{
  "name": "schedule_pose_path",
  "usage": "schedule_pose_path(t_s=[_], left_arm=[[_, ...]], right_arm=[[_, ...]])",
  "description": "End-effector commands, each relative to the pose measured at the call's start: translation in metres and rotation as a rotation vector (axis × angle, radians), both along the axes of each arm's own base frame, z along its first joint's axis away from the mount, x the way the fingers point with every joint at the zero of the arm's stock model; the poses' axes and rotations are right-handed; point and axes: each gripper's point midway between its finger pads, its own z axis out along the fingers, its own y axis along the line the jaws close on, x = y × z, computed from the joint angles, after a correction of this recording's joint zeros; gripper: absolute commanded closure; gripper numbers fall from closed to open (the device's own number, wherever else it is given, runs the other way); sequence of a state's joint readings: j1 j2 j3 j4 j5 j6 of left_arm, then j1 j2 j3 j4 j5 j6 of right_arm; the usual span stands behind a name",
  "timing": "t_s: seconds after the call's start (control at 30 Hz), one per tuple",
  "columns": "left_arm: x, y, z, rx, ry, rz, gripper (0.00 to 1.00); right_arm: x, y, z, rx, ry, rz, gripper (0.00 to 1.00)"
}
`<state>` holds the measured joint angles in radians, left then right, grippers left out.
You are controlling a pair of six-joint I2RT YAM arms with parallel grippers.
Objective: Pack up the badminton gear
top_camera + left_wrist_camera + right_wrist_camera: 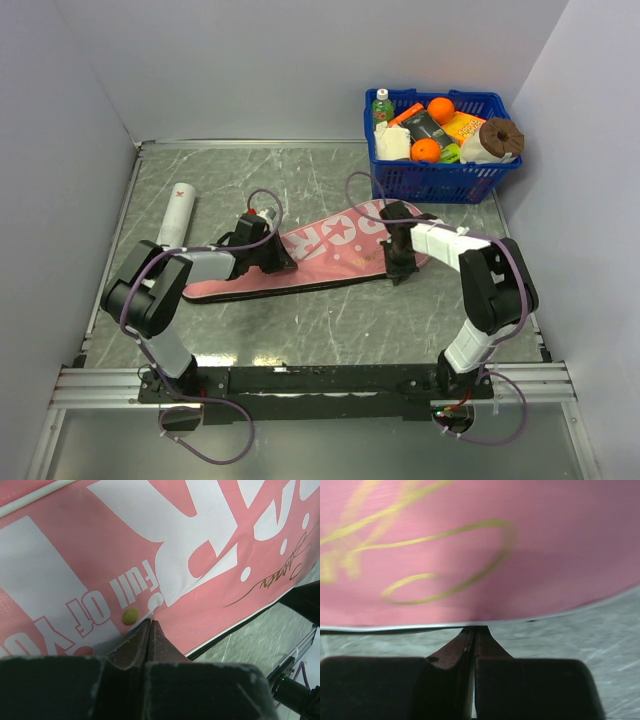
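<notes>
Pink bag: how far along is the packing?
Done: no rackets or shuttlecock lie loose, so they are probably inside the pink bag. In hand: left gripper and right gripper are shut against the bag, perhaps closing it. Remaining: the white tube lies outside, apart.

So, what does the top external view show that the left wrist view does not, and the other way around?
Only top external: the blue basket in the far right corner and the white tube lying at the left. Only left wrist: a small yellowish dot on the bag. Both: the pink bag, the left gripper, shut, its tips at the bag's surface, and the grey table.
</notes>
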<state>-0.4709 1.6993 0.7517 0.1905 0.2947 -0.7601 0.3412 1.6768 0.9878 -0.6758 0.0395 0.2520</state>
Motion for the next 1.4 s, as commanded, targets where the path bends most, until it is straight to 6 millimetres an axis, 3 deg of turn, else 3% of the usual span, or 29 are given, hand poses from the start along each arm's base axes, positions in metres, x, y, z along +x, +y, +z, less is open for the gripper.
schedule_pose_path(t_s=[0.0, 0.3, 0.43, 0.53, 0.73, 0.77, 0.83, 0.87, 0.93, 0.97, 1.13, 1.37], left_arm=[[-0.006, 0.011, -0.022, 0.063, 0.022, 0.001, 0.99], [-0.007, 0.011, -0.024, 0.063, 0.023, -0.001, 0.99], [-0.007, 0.013, -0.020, 0.065, 0.011, 0.001, 0.99], [-0.008, 0.013, -0.017, 0.059, -0.002, 0.001, 0.99], [-0.014, 0.018, 0.018, 0.016, -0.070, 0.049, 0.97], [-0.011, 0.021, 0.044, -0.008, -0.145, 0.085, 0.94], [-0.018, 0.032, 0.057, -0.003, -0.158, 0.130, 0.87], [-0.019, 0.035, 0.080, -0.020, -0.209, 0.143, 0.86], [-0.026, 0.049, 0.084, 0.041, -0.191, 0.180, 0.84], [-0.027, 0.053, 0.096, 0.043, -0.216, 0.193, 0.83], [-0.049, 0.071, 0.114, 0.055, -0.235, 0.220, 0.80], [-0.080, 0.090, 0.105, 0.121, -0.164, 0.209, 0.81]], right_arm=[[0.014, 0.066, 0.015, 0.120, -0.061, 0.097, 1.00], [-0.007, 0.217, 0.017, 0.410, 0.015, 0.277, 1.00], [-0.012, 0.260, 0.017, 0.503, 0.033, 0.315, 1.00], [-0.014, 0.272, 0.014, 0.568, 0.051, 0.301, 1.00], [-0.014, 0.267, 0.017, 0.585, 0.007, 0.267, 1.00], [-0.014, 0.266, 0.018, 0.585, -0.001, 0.264, 1.00], [-0.015, 0.259, 0.018, 0.575, -0.020, 0.252, 1.00], [-0.013, 0.258, 0.020, 0.581, -0.037, 0.246, 1.00], [-0.018, 0.252, 0.021, 0.587, -0.051, 0.234, 1.00], [-0.017, 0.252, 0.024, 0.598, -0.073, 0.234, 1.00], [-0.034, 0.227, 0.023, 0.600, -0.095, 0.209, 1.00], [-0.051, 0.173, 0.029, 0.605, -0.162, 0.156, 1.00]])
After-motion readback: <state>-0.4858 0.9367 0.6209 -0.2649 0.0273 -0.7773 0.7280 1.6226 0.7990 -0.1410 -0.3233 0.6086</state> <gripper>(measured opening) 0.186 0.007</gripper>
